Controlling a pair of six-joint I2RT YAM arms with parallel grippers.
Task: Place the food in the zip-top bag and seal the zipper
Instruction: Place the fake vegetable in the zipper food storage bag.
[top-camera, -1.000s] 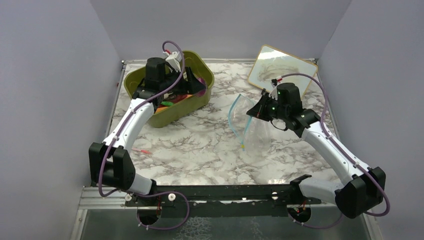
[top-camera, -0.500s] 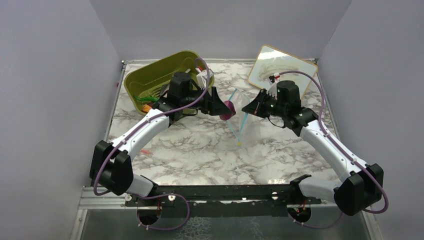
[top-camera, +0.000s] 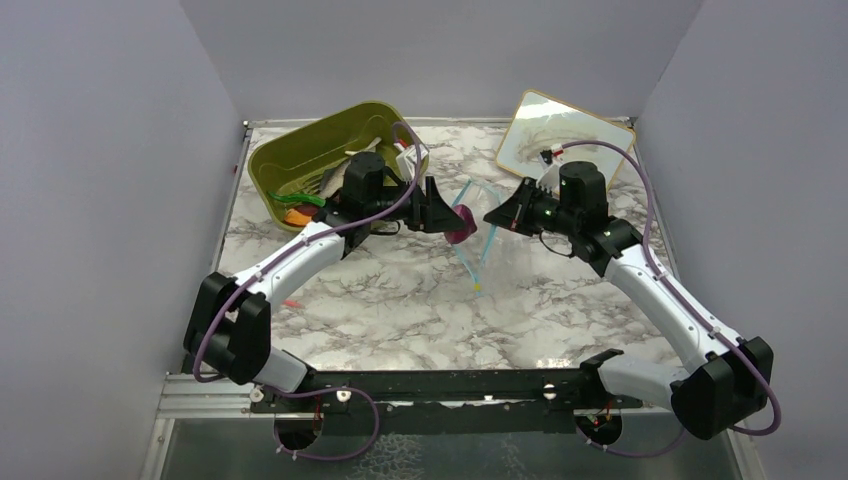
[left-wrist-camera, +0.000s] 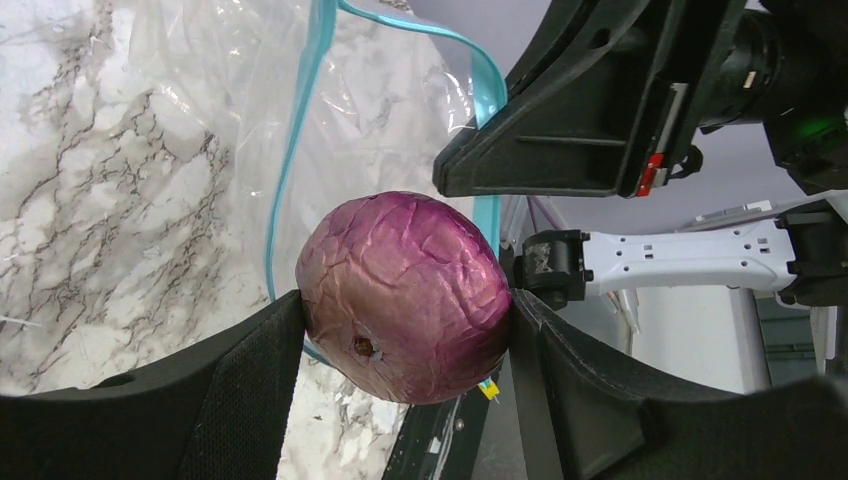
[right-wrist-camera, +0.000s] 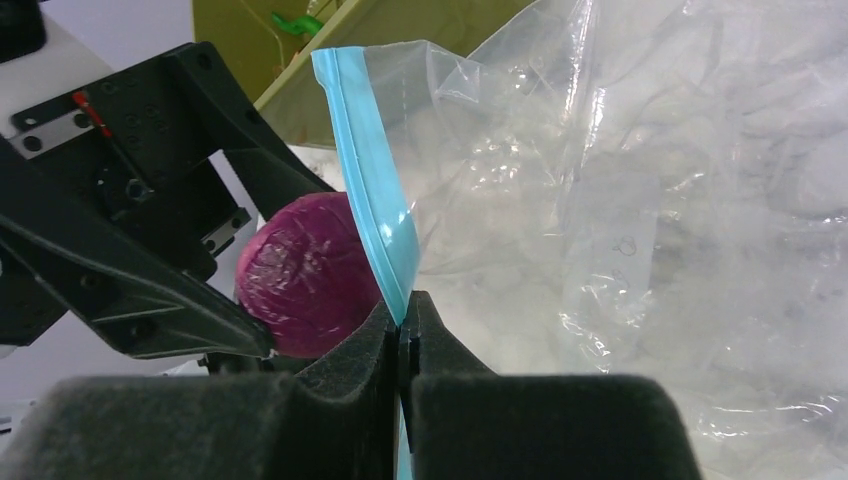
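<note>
The pink-purple round toy onion (left-wrist-camera: 405, 297) has a wrinkled, glossy skin with a small dark pit on its underside. The left gripper (left-wrist-camera: 403, 312) is clamped on it, one black finger pressed to each side. The onion hangs above the marble-patterned table (top-camera: 400, 310) near the table's centre, at 9 o'clock of the bag's mouth and just beside it.

The small clear plastic zip-top bag (right-wrist-camera: 620, 200) is crinkled and its mouth gapes. The thin light blue zipper (right-wrist-camera: 365, 150) runs along the mouth edge. The right gripper (right-wrist-camera: 403, 325) is pinched flat together on this zipper, holding that lip raised and upright. In the left wrist view the other lip curves away at 11 o'clock of the onion, with the right gripper's black body close at 1 o'clock.

The olive-green plastic tub (top-camera: 300, 160) sits tilted at 10 o'clock on the table. It holds an orange toy piece (top-camera: 296, 216) and a green toy piece (top-camera: 305, 199), and the left arm passes across its near rim. A pale-rimmed rectangular panel (top-camera: 565, 140) leans at 1 o'clock against the back wall. A small red scrap (top-camera: 290, 302) lies at 8 o'clock.

Grey walls close the table at 9, 12 and 3 o'clock. Open marble runs from the bag toward the arm bases at 6 o'clock.
</note>
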